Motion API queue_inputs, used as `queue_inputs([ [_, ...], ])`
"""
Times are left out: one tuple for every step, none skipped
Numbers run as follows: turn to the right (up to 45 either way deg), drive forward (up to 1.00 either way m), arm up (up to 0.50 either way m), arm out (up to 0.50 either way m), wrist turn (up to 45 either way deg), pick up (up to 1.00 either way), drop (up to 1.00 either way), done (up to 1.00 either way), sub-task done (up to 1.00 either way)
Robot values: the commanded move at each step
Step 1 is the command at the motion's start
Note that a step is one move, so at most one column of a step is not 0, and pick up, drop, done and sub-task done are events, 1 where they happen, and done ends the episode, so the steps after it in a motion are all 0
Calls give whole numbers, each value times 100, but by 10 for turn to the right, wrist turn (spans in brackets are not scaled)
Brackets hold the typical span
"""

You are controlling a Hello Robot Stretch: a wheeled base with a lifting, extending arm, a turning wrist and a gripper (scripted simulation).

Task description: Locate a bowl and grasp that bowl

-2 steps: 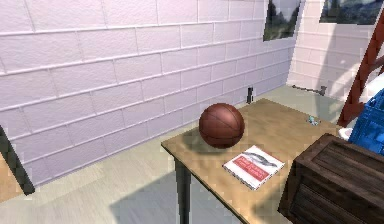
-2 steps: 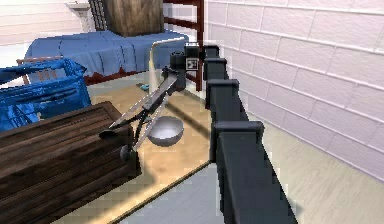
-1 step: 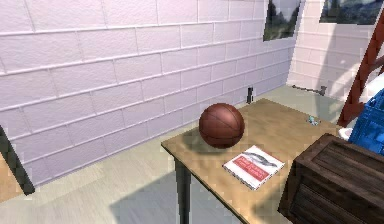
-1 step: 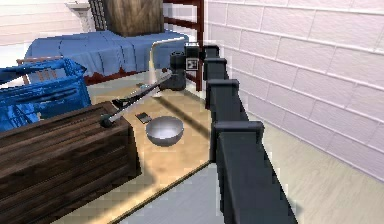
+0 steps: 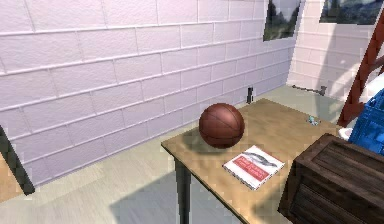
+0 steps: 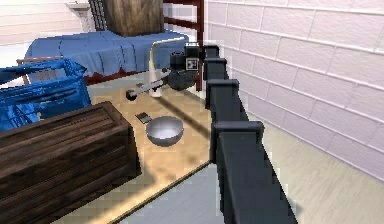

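Observation:
A grey metal bowl (image 6: 165, 131) stands on the wooden table (image 6: 192, 135), just right of a dark wooden chest (image 6: 62, 160). The dark arm (image 6: 235, 130) rises from the arm side view's bottom edge along the table's right side. At the arm's far end the gripper (image 6: 142, 92) points left, with its thin fingers (image 6: 152, 86) farther up the picture than the bowl. I cannot tell whether it holds anything. A small dark flat thing (image 6: 143, 118) lies between the fingers and the bowl.
In the forward view the table (image 5: 200, 150) carries a brown ball (image 5: 221, 125), a red and white book (image 5: 253, 166) and the chest (image 5: 335, 180). A blue crate (image 6: 40, 92) sits behind the chest. A blue-covered bed (image 6: 95, 50) lies beyond it. White brick walls (image 5: 120, 70) stand close.

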Motion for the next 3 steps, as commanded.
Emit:
queue_inputs([
  [0,0,0,0,210,0,0,0,0],
  [0,0,-28,0,0,0,0,0,0],
  [0,0,0,0,0,100,0,0,0],
])
